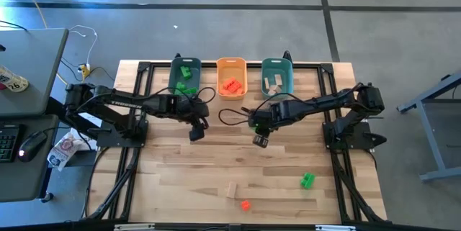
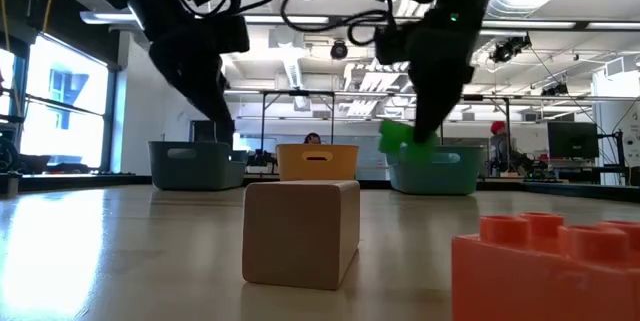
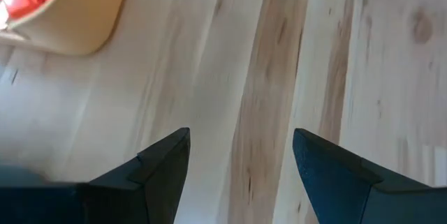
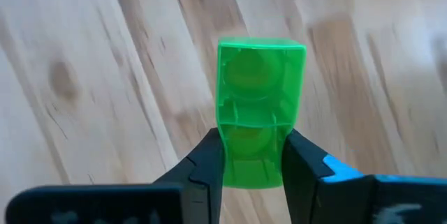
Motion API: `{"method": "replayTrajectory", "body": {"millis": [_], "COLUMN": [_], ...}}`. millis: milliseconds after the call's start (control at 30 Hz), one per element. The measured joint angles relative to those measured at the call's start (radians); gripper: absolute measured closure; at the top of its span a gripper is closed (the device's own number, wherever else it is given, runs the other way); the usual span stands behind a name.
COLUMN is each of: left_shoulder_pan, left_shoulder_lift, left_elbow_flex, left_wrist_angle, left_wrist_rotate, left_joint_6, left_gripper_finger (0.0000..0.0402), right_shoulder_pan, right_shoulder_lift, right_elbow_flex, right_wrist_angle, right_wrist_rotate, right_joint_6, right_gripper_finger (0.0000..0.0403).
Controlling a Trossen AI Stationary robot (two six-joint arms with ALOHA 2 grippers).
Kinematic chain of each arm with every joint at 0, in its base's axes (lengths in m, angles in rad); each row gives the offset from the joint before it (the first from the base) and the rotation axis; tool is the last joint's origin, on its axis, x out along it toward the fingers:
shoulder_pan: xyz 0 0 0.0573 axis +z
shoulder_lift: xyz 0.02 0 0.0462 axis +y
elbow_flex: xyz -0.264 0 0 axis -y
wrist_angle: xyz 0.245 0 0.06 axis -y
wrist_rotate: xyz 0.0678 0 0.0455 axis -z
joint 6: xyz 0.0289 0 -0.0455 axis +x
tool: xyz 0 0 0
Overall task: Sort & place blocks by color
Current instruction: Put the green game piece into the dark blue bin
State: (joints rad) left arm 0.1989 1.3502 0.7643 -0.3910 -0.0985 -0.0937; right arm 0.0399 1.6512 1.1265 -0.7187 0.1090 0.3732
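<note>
The right end effector (image 4: 253,155) is clamped on a green block (image 4: 258,109), which sticks out past its two dark fingers with its hollow underside facing the wrist camera. In the high view this right end effector (image 1: 260,141) hangs over the middle of the table (image 1: 180,173), in front of the bins; in the low view the held green block (image 2: 397,135) is up in the air, above the tabletop.

The left end effector (image 3: 241,165) stands wide apart and holds nothing, with bare wood showing between its fingers. From above, the left end effector (image 1: 197,133) sits just left of the table's middle, near the right one.

Three bins line the far edge: a teal bin on the left (image 1: 186,77) with green blocks (image 1: 187,73) inside, an orange bin in the middle (image 1: 232,78) with red-orange blocks (image 1: 231,85), and a teal bin on the right (image 1: 276,76) with tan blocks (image 1: 273,83).

On the near part of the table lie three loose pieces, the green one well apart from the other two: a second green block (image 1: 307,180) to the right, a tan wooden block (image 1: 231,189) near the centre, and a red-orange block (image 1: 245,205) close to the front edge. In the low view the tan wooden block (image 2: 301,232) stands close up, and the red-orange block (image 2: 545,271) fills the lower right corner.
</note>
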Motion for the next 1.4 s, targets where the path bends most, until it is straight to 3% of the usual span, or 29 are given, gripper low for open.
{"method": "replayTrajectory", "body": {"millis": [233, 533, 933, 1133, 1400], "left_shoulder_pan": [0.019, -0.004, -0.039, -0.059, -0.063], "left_shoulder_lift": [0.0, 0.0, 0.0, 0.0, 0.0], "left_elbow_flex": [0.0, 0.0, 0.0, 0.0, 0.0], "left_wrist_angle": [0.081, 0.222, 0.363, 0.373, 0.438], "left_wrist_rotate": [0.067, 0.069, 0.073, 0.177, 0.136], "left_joint_6": [0.13, 0.259, 0.201, 0.198, 0.126], "left_gripper_finger": [0.0161, 0.0161, 0.0161, 0.0161, 0.0161], "right_shoulder_pan": [0.0, 0.0, 0.0, 0.0, 0.005], "right_shoulder_lift": [0.0, -0.001, -0.001, -0.001, -0.002], "right_elbow_flex": [0.005, 0.005, 0.005, 0.005, 0.005], "right_wrist_angle": [0.155, 0.329, 0.478, 0.49, 0.532], "right_wrist_rotate": [0.007, -0.013, -0.057, -0.059, -0.102], "right_joint_6": [-0.067, -0.122, -0.172, -0.173, -0.175], "right_gripper_finger": [0.0319, 0.0319, 0.0318, 0.0318, 0.0318]}}
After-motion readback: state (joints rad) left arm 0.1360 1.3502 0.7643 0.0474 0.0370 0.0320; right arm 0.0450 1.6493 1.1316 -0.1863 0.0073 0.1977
